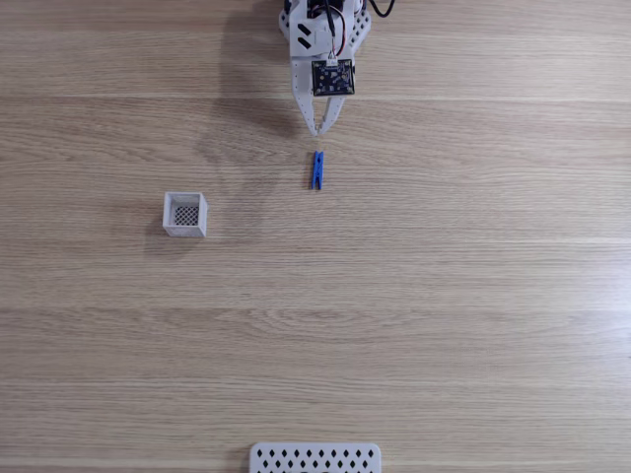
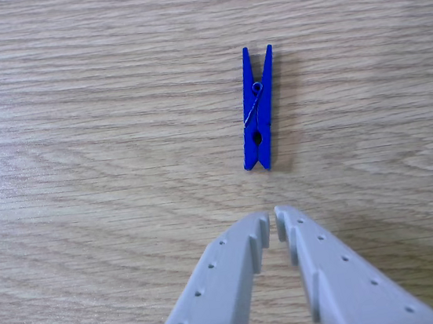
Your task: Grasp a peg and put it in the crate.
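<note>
A bright-blue peg [image 1: 316, 169] lies flat on the wooden table, just below my gripper [image 1: 320, 126] in the fixed view. In the other view the peg [image 2: 258, 109] lies lengthwise a short way ahead of my gripper [image 2: 273, 221], apart from it. The two grey fingertips nearly meet, with a narrow gap and nothing between them. The small white crate [image 1: 185, 214] with a dark mesh bottom stands open-topped to the left of the peg, well apart from it.
A flat white panel with diamond holes [image 1: 315, 458] lies at the bottom edge of the fixed view. Bare wooden table [image 1: 444, 296] stretches around the peg and the crate.
</note>
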Robot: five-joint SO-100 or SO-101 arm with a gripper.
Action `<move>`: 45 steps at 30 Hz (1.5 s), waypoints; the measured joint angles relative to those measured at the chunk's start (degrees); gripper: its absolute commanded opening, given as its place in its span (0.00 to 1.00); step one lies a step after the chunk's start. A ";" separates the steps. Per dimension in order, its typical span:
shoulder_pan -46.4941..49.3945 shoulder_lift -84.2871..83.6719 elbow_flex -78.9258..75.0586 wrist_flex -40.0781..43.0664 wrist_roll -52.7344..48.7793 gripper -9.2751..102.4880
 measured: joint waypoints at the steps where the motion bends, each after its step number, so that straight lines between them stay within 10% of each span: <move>1: 0.00 0.00 0.00 0.00 0.00 0.08; 33: 0.09 -0.70 0.00 -0.18 0.00 0.08; 45: 0.09 -32.26 -18.54 0.70 -0.35 0.08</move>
